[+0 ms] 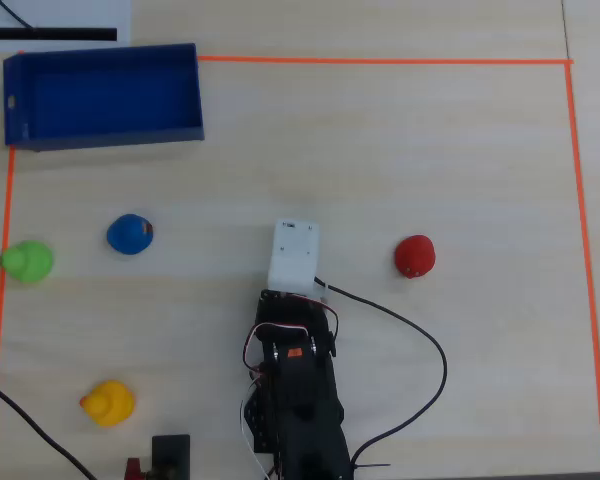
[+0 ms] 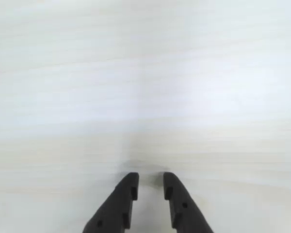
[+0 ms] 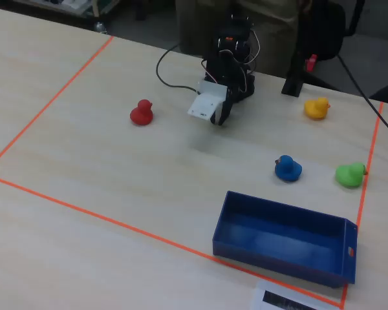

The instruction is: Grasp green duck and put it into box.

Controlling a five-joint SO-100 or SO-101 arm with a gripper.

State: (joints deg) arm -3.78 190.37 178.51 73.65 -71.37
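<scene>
Four ducks sit on the counter (image 1: 430, 150) inside an orange tape border (image 1: 380, 60), with the box (image 1: 100, 95) as the landmark. In the overhead view the box lies at the upper left corner of the border. The green duck (image 1: 27, 261) sits well below the box's left end, right against the left tape line; the blue duck (image 1: 130, 234) is just to its right, also below the box. The yellow duck (image 1: 108, 403) is farther down from the box, near the bottom edge. The red duck (image 1: 415, 256) is well away from the box, on the far side of the arm (image 1: 295, 390).

From the fixed view the box (image 3: 284, 242) is seen from the opposite side, showing its inside bare. The green duck (image 3: 349, 174) and blue duck (image 3: 288, 168) stand just beyond its far wall, the yellow duck (image 3: 316, 108) farther back, the red duck (image 3: 141, 113) well off to the left.

The wrist view shows the pincer (image 2: 151, 184): its two dark fingers stand slightly apart with nothing between them, over bare counter, their bases cut off by the bottom edge. Overhead, a white wrist block (image 1: 294, 255) hides the pincer. In the fixed view the pincer (image 3: 220, 119) shows small and dark below the white wrist block. The arm's base is cut off at the overhead view's bottom edge.
</scene>
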